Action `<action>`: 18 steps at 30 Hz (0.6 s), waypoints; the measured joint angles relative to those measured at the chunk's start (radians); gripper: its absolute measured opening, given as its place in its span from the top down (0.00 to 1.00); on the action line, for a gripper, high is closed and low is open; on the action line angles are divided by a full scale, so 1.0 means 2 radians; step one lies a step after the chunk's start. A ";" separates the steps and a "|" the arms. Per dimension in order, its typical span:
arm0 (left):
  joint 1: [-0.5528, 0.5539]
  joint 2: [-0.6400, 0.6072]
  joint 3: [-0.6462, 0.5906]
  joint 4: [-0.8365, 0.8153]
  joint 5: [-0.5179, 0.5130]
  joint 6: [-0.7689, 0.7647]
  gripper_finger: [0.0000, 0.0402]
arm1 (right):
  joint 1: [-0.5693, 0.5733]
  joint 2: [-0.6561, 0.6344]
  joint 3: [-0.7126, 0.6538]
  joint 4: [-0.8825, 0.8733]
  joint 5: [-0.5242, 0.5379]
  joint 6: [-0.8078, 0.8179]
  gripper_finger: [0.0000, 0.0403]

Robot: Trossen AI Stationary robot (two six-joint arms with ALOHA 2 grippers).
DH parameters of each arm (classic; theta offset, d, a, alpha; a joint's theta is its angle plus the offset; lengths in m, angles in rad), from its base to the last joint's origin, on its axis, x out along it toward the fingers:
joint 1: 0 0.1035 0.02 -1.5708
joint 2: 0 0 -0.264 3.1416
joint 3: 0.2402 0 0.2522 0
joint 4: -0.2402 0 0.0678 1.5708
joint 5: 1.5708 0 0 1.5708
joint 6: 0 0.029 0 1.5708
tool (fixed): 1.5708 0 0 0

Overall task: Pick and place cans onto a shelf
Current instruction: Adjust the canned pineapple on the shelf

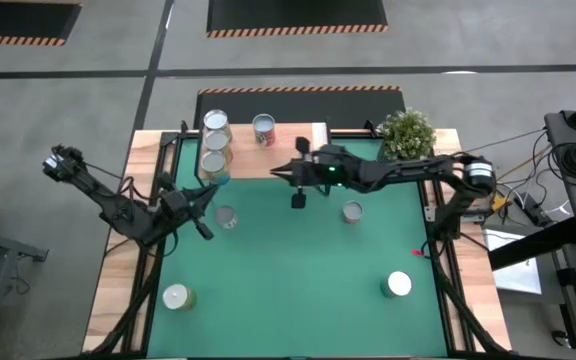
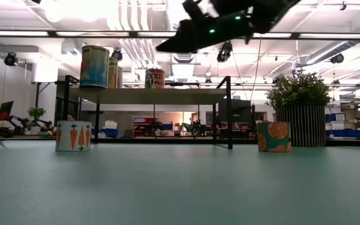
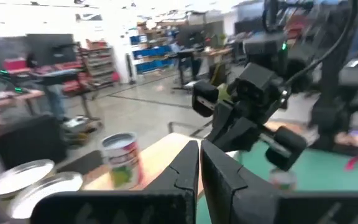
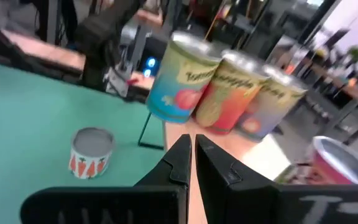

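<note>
- On light wooden shelf (image 1: 278,150) with thin black legs: four cylindrical tins. Three tall colour-labelled cans (image 1: 215,145) in a row, just ahead of right gripper (image 1: 297,195); one red-labelled tin (image 1: 264,129) apart from them.
- On green mat, unplaced: four small silver-topped cans. Carrot-labelled can (image 1: 226,217) just beside left gripper (image 1: 204,229); orange-and-teal can (image 1: 352,211) near right gripper; two (image 1: 177,297) (image 1: 398,284) well apart.
- Both grippers clenched, empty.
- Judged about half done.

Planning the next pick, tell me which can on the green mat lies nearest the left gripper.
The carrot-labelled can, just beside the left gripper; the other three mat cans sit farther off.
</note>
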 joint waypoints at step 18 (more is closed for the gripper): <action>0.323 0.057 0.204 -0.319 0.310 -0.132 1.00 | 0.000 -0.168 -0.095 0.054 -0.002 -0.043 0.97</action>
